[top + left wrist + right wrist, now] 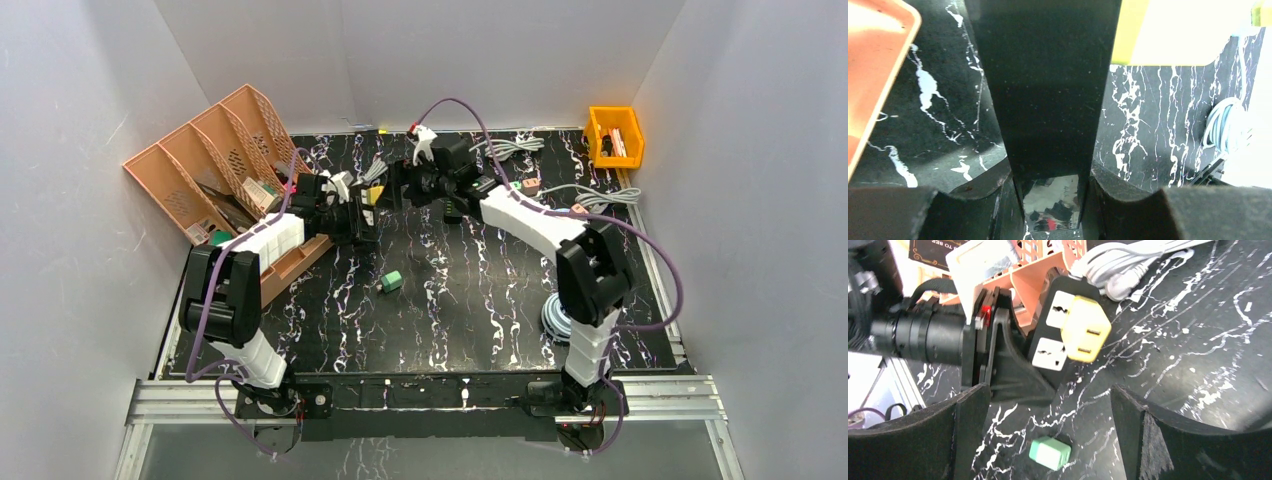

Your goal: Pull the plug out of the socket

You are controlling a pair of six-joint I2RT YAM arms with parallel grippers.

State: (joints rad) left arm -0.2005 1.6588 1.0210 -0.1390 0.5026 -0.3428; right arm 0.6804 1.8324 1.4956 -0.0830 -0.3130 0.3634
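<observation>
A black socket strip (1048, 347) with white outlets has a yellow plug (1086, 335) seated in its face. My left gripper (1050, 187) is shut on the strip's black body (1048, 100); the yellow plug (1135, 30) shows at the top of that view. In the top view the left gripper (355, 215) holds the strip near the table's back middle, with the plug (376, 194) facing right. My right gripper (1045, 400) is open and empty, a short way off from the plug and not touching it; it also shows in the top view (398, 188).
A small green block (1049, 452) lies on the black marbled table (470, 290) below the right gripper. A brown file organizer (210, 160) stands at the back left, a yellow bin (614, 135) at the back right. Grey cables (510, 148) lie behind, and a coiled cable (556, 318) lies near the right arm.
</observation>
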